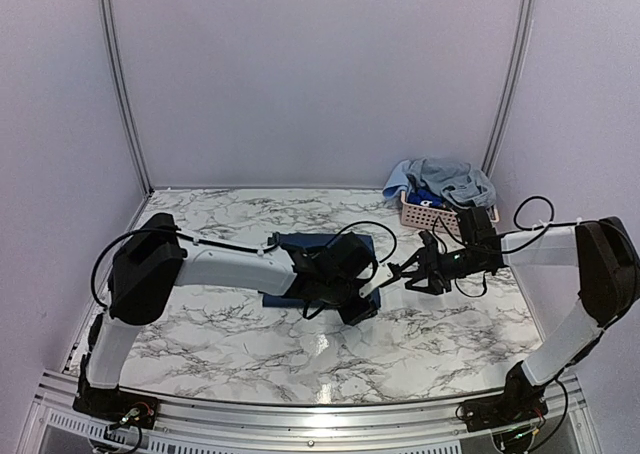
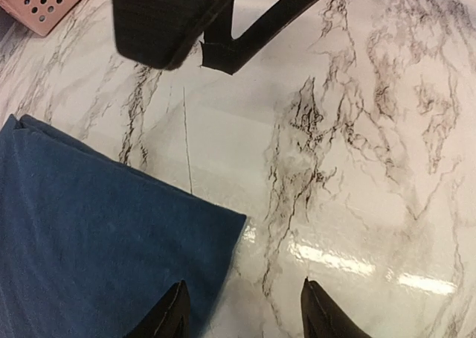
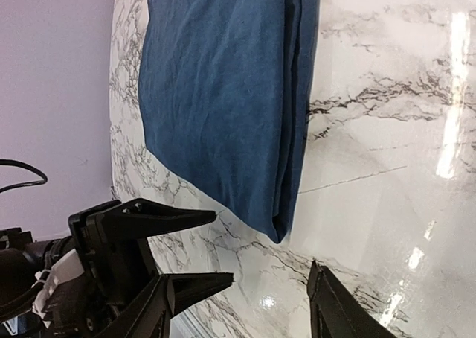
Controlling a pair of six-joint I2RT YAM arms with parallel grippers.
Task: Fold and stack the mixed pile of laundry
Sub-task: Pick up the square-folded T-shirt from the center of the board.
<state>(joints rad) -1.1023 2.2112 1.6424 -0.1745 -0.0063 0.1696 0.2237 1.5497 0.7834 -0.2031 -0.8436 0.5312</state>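
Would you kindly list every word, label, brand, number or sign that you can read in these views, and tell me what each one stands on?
None: no text can be read in any view.
The folded blue garment shows no tag or print.
The pink basket and the laundry pile heaped in it show no label.
The marble table bears only veining.

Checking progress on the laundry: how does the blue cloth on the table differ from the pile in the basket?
The cloth lies folded flat; the pile is a crumpled heap. The cloth is one dark blue piece; the pile mixes light blue, grey and bright blue. Both are bluish fabric.
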